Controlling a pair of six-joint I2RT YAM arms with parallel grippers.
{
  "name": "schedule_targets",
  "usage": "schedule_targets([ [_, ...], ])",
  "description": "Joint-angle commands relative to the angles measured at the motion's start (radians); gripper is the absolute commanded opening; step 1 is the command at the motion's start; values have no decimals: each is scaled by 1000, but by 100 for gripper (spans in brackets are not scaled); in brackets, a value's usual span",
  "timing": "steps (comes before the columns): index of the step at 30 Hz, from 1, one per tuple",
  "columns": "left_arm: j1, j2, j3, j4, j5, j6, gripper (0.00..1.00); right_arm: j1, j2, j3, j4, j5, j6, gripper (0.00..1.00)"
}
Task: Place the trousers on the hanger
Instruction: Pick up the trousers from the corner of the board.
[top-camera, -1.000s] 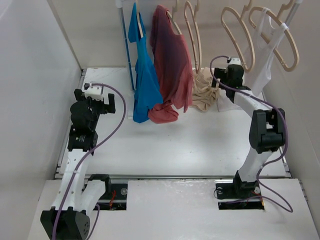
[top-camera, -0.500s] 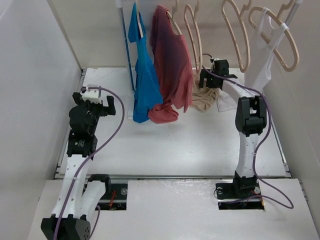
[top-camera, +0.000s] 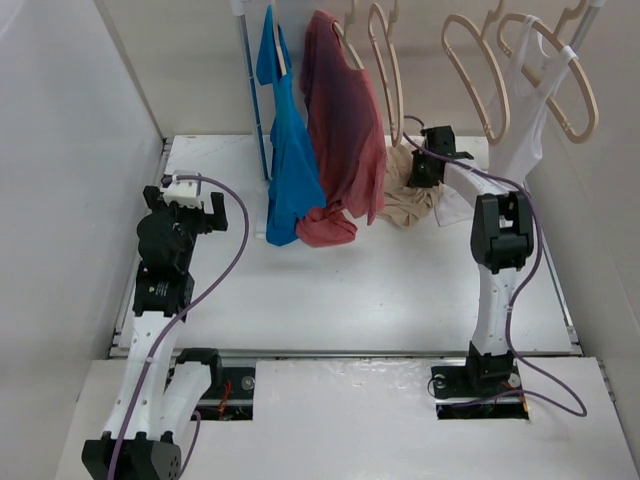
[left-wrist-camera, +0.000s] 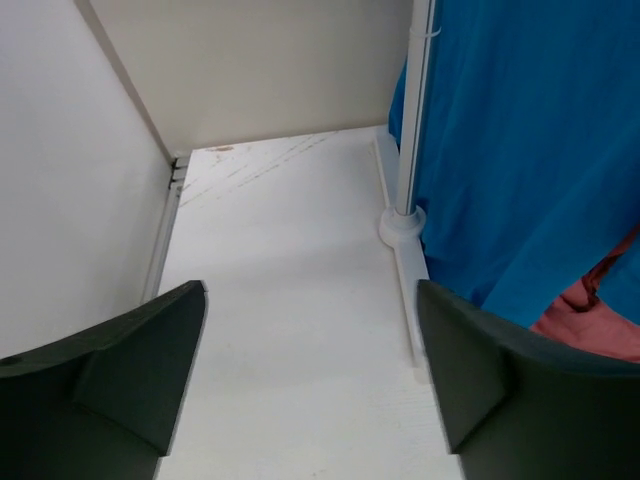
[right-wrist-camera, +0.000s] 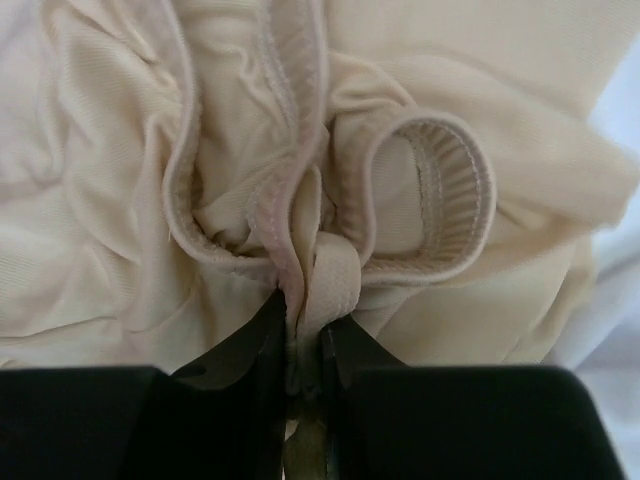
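Beige soft-fabric trousers (right-wrist-camera: 120, 200) lay bunched on the white surface (top-camera: 380, 290), their elastic waistband fold pinched by the right pincer (right-wrist-camera: 305, 330). Meanwhile the left pincer (left-wrist-camera: 310, 390) hung spread, empty. Such a thin bite might slip when lifting toward the pale wooden loop hanger (top-camera: 497, 82) above it.

Far edge crowded, near half open
You can cross the near half of the table (top-camera: 400, 290) freely; along the far edge the post (left-wrist-camera: 408, 120), blue shirt (top-camera: 290, 170), red shirt (top-camera: 345, 130), trousers (top-camera: 405, 200) and vest (top-camera: 526, 130) block you, left to right.
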Motion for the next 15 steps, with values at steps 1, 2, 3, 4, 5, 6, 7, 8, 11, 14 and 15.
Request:
schedule_targets([
  [1, -3, -34, -6, 25, 2, 0, 78, 34, -163, -192, -69, 38, 101, 0],
  [2, -3, -34, -6, 25, 2, -12, 78, 45, -164, -239, -69, 58, 102, 0],
  [3, -3, -34, -6, 25, -9, -27, 71, 56, -235, -287, -69, 59, 144, 0],
  [4, -3, -34, -6, 25, -9, -50, 70, 65, -276, -336, -69, 59, 169, 0],
  [5, -3, -34, -6, 25, -9, -50, 68, 79, -317, -437, -58, 46, 193, 0],
  [6, -3, -34, -6, 16, 8, -50, 67, 88, -363, -488, -58, 46, 218, 0],
  [7, -3, -24, -6, 5, 19, -59, 65, 99, -461, -539, -49, 37, 271, 0],
  [8, -3, -24, -6, 5, 43, -59, 65, 139, -512, -583, -49, 49, 296, 0],
  [11, -3, -13, -6, -4, 88, -69, 64, 257, -726, -709, -82, 114, 364, 0],
  [14, -3, -4, -6, -4, 114, -69, 63, 513, -929, -737, -106, 235, 376, 0],
  [15, -3, -4, -6, -4, 126, -69, 63, 635, -978, -737, -106, 268, 361, 0],
])
